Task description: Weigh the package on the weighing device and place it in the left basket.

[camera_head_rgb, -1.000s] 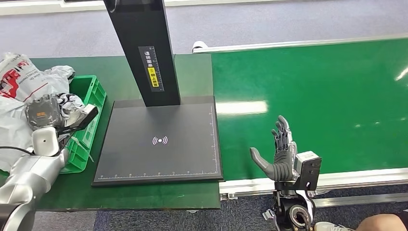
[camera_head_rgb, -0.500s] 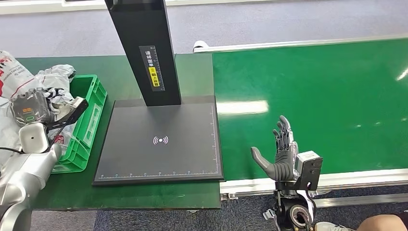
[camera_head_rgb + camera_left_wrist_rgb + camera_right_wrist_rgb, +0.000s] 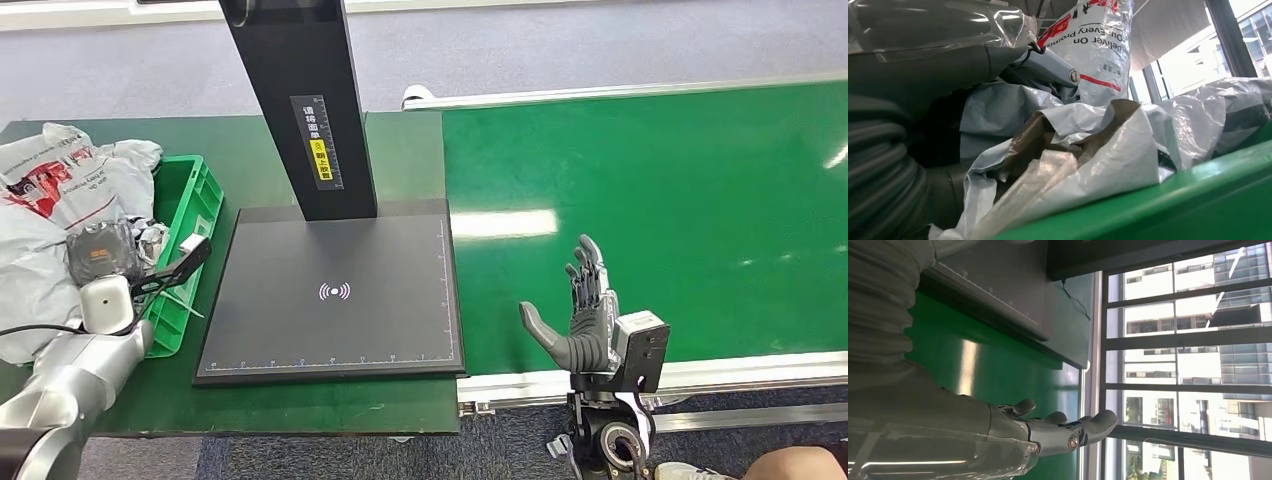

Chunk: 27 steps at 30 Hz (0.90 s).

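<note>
Over the green basket (image 3: 196,205) the left hand (image 3: 100,252) lies among packages (image 3: 60,185), grip unclear, while the right hand (image 3: 580,318) hangs open and empty far across the scale (image 3: 330,300).

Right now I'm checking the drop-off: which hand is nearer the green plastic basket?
Left. The left hand sits at the green plastic basket among grey packages; the right hand hangs over the green conveyor belt, across the black scale.

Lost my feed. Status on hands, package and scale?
Left hand down among the grey packages at the green basket; grip unclear. Right hand open over the green belt. Scale plate bare.
</note>
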Each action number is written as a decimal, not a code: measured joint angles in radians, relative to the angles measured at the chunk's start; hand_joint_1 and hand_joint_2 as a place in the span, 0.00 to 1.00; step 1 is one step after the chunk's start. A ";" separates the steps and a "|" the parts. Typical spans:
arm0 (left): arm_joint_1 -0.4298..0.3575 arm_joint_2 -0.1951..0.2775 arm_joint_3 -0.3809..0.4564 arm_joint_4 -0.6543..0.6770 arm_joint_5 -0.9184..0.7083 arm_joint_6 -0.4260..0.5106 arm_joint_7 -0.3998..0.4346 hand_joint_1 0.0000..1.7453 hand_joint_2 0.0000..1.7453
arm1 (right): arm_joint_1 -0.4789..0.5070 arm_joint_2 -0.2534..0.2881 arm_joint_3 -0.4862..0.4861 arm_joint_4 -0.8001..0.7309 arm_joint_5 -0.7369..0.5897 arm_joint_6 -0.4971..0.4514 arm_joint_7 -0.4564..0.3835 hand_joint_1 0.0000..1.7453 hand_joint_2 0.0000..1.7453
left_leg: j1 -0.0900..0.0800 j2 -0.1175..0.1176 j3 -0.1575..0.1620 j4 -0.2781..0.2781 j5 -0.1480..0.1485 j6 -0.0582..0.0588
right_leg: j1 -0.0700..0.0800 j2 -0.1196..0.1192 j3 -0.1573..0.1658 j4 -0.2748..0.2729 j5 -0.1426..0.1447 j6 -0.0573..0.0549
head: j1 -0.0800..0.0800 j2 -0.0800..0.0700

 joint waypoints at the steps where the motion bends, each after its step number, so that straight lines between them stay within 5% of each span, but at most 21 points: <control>1: 0.000 -0.001 -0.004 0.002 0.000 -0.003 0.001 1.00 1.00 | 0.000 0.000 0.000 -0.001 0.000 0.000 0.000 0.00 1.00 | 0.000 0.000 0.001 0.000 0.000 0.000 | 0.000 0.000 0.001 0.000 0.000 0.000 | 0.000 0.000; 15: 0.000 -0.009 -0.017 0.014 0.000 -0.019 0.002 0.98 1.00 | 0.000 -0.001 0.000 -0.006 0.000 0.001 0.000 0.00 1.00 | -0.001 -0.004 0.006 0.000 0.001 0.001 | -0.001 -0.004 0.008 0.000 0.000 0.000 | 0.000 0.000; 19: 0.000 -0.012 -0.022 0.016 0.001 -0.048 0.003 0.06 1.00 | 0.002 -0.001 0.000 -0.008 0.000 0.001 0.000 0.00 1.00 | -0.001 -0.005 0.008 0.000 0.001 0.001 | -0.001 -0.005 0.010 0.000 0.000 0.000 | 0.000 0.000; 23: 0.001 -0.018 -0.013 0.017 0.022 0.011 -0.037 0.00 1.00 | 0.006 -0.001 -0.001 -0.011 0.000 0.001 0.000 0.00 1.00 | -0.001 -0.006 0.009 0.000 0.002 0.001 | -0.001 -0.005 0.010 0.000 0.000 0.000 | 0.000 0.000; 27: 0.006 -0.028 0.032 0.016 0.079 0.111 -0.193 0.00 1.00 | 0.009 -0.001 -0.001 -0.011 -0.001 0.000 -0.002 0.00 1.00 | -0.001 -0.009 0.008 0.000 0.003 0.001 | -0.001 -0.007 0.010 0.000 0.000 0.000 | 0.000 0.000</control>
